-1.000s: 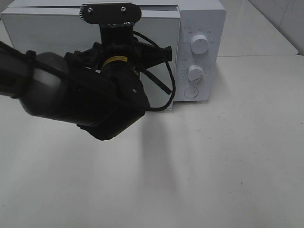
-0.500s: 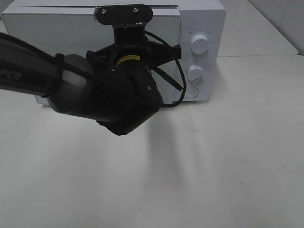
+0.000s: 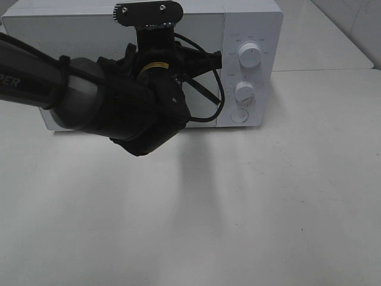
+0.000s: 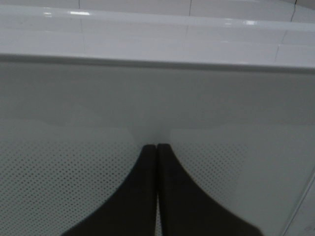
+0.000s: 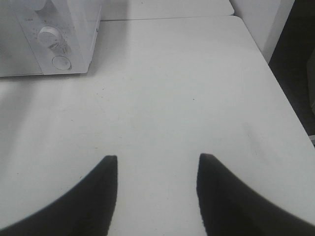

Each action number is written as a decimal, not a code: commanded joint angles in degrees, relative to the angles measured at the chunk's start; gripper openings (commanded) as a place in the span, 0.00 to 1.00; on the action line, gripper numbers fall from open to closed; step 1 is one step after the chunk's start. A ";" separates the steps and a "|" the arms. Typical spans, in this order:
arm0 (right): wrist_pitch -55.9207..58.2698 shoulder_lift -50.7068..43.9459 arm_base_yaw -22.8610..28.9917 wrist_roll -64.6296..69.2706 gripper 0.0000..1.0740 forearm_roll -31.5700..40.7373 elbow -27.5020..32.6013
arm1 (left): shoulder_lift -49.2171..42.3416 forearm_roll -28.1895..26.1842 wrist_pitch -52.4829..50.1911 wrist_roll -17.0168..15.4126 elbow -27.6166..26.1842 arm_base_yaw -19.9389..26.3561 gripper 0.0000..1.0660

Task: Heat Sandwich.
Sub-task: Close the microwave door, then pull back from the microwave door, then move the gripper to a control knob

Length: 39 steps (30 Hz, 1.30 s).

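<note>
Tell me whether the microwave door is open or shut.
Shut: the door lies flush beside the control panel, no gap showing.

Glossy white microwave (image 3: 256,24), dotted door; matt table (image 3: 268,208)

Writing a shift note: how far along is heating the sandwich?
Done: the microwave door is closed and no sandwich shows, so it may be inside; I cannot tell. In hand: the left fingers, shut, point at the door's upper part. The right fingers hang open and empty over the table. Left: probably setting the knobs, no fingers on them.
</note>
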 commanded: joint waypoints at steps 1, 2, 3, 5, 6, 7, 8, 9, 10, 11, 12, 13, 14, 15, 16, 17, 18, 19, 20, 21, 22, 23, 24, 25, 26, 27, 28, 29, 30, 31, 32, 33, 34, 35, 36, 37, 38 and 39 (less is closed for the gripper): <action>-0.46 -1.66 -0.06 -0.52 0.47 -0.29 0.11 | 0.46 2.23 -0.74 -0.69 -0.74 2.52 0.00; -0.46 -1.66 -0.06 -0.52 0.47 -0.29 0.11 | 0.46 2.23 -0.74 -0.69 -0.74 2.52 0.00; -0.46 -1.66 -0.06 -0.52 0.47 -0.29 0.11 | 0.46 2.29 -0.74 -0.69 -0.74 2.52 0.00; -0.46 -1.66 -0.06 -0.52 0.47 -0.29 0.11 | 0.46 2.29 -0.74 -0.69 -0.74 2.52 0.00; -0.46 -1.66 -0.06 -0.52 0.47 -0.29 0.11 | 0.46 2.29 -0.74 -0.69 -0.74 2.52 0.00; -0.46 -1.66 -0.06 -0.52 0.47 -0.29 0.11 | 0.46 2.29 -0.74 -0.69 -0.74 2.52 0.00; -0.46 -1.66 -0.06 -0.52 0.47 -0.29 0.11 | 0.46 2.29 -0.74 -0.69 -0.74 2.52 0.00; -0.46 -1.66 -0.06 -0.52 0.47 -0.29 0.11 | 0.34 2.29 -0.74 -0.69 -0.74 2.52 0.00; -0.46 -1.66 -0.06 -0.52 0.47 -0.29 0.11 | 0.23 2.29 -0.74 -0.69 -0.74 2.35 0.00; -0.46 -1.66 -0.06 -0.52 0.47 -0.29 0.11 | 0.23 2.29 -0.74 -0.69 -0.74 2.35 0.00; -0.46 -1.66 -0.06 -0.52 0.47 -0.29 0.11 | 0.11 2.23 -0.69 -0.69 -0.74 1.60 0.00; -0.46 -1.66 -0.06 -0.52 0.47 -0.29 0.11 | -0.11 2.23 -0.69 -0.69 -0.74 1.15 0.00; -0.46 -1.66 -0.06 -0.52 0.47 -0.29 0.11 | -0.23 2.23 -0.69 -0.69 -0.74 0.57 0.00; -0.46 -1.66 -0.06 -0.52 0.47 -0.29 0.11 | -0.40 2.23 -0.69 -0.69 -0.74 -0.06 0.00; -0.46 -1.66 -0.06 -0.52 0.47 -0.29 0.11 | -0.40 2.23 -0.69 -0.69 -0.74 -0.06 0.00; -0.46 -1.66 -0.06 -0.52 0.47 -0.29 0.11 | -0.63 2.23 -0.74 -0.52 -0.74 -1.03 0.00; -0.46 -1.66 -0.06 -0.52 0.47 -0.29 0.11 | -0.69 2.23 -0.74 -0.46 -0.69 -1.72 0.00; -0.46 -1.66 -0.06 -0.52 0.47 -0.29 0.11 | -0.92 2.18 -0.74 -0.46 -0.69 -2.29 0.00; -0.46 -1.66 -0.06 -0.52 0.47 -0.29 0.11 | -0.92 2.18 -0.74 -0.46 -0.69 -2.29 0.00; -0.46 -1.66 -0.06 -0.52 0.47 -0.29 0.11 | -1.09 2.12 -0.74 -0.46 -0.69 -3.44 0.00; -0.46 -1.66 -0.06 -0.52 0.47 -0.29 0.11 | -1.20 2.06 -0.74 -0.46 -0.69 -4.01 0.00; -0.46 -1.66 -0.06 -0.52 0.47 -0.29 0.11 | -1.38 1.89 -0.74 -0.46 -0.63 -4.41 0.00; -0.46 -1.66 -0.06 -0.52 0.47 -0.29 0.11 | -1.49 1.60 -0.74 -0.46 -0.63 -4.98 0.00; -0.46 -1.66 -0.06 -0.52 0.47 -0.29 0.11 | -1.49 1.60 -0.74 -0.46 -0.63 -4.98 0.00; -0.46 -1.66 -0.06 -0.52 0.47 -0.29 0.11 | -1.83 0.00 -0.69 -0.46 -0.57 -5.96 0.00; -0.46 -1.66 -0.06 -0.52 0.47 -0.29 0.11 | -2.23 -1.15 -0.57 -0.46 -0.57 -6.59 0.00; -0.46 -1.66 -0.06 -0.52 0.47 -0.29 0.11 | -2.52 -2.75 -0.52 -0.46 -0.57 -7.16 0.00; -0.46 -1.66 -0.06 -0.52 0.47 -0.29 0.11 | -3.61 -4.70 -0.11 -0.29 -0.40 -8.08 0.00; -0.46 -1.66 -0.06 -0.52 0.47 -0.29 0.11 | -3.61 -4.70 -0.11 -0.29 -0.40 -8.08 0.00; -0.46 -1.66 -0.06 -0.52 0.47 -0.29 0.11 | -4.41 -5.33 0.52 0.17 -0.23 -8.48 0.00; -0.46 -1.66 -0.06 -0.52 0.47 -0.29 0.11 | -5.33 -5.33 1.89 0.92 0.17 -8.65 0.00; -0.46 -1.66 -0.06 -0.52 0.47 -0.29 0.11 | -6.36 -5.04 3.84 1.55 0.63 -8.65 0.00; -0.46 -1.66 -0.06 -0.52 0.47 -0.29 0.11 | -8.48 -3.15 9.22 2.41 1.72 -8.65 0.00; -0.46 -1.66 -0.06 -0.52 0.47 -0.29 0.11 | -8.48 -3.15 9.22 2.41 1.72 -8.65 0.00; -0.46 -1.66 -0.06 -0.52 0.47 -0.29 0.11 | -9.40 -1.95 11.57 2.64 2.41 -8.54 0.00; -0.46 -1.66 -0.06 -0.52 0.47 -0.29 0.11 | -10.60 0.00 14.55 2.92 3.15 -8.19 0.00; -0.46 -1.66 -0.06 -0.57 0.47 -0.29 0.11 | -13.01 3.72 20.11 2.98 4.64 -8.02 0.00; -0.46 -1.66 -0.06 -0.57 0.47 -0.29 0.11 | -14.09 5.90 23.32 2.98 5.10 -7.73 0.00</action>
